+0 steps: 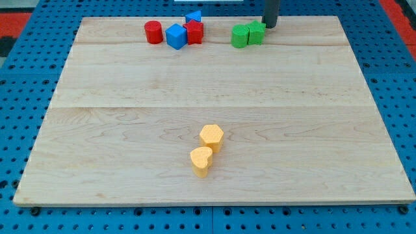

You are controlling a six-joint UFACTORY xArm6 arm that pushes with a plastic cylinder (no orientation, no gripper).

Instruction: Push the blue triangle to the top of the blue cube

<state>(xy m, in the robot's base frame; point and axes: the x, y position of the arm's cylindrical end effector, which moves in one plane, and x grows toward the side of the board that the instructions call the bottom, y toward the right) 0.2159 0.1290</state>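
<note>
The blue triangle lies at the view's top edge of the board, just above a red star-shaped block. The blue cube sits below and left of the triangle, touching the red star's left side. My tip is at the view's top, right of centre, just right of the green blocks and well right of the blue triangle.
A red cylinder stands left of the blue cube. Two green blocks sit side by side next to my tip. A yellow hexagon and a yellow heart-shaped block lie low in the board's middle.
</note>
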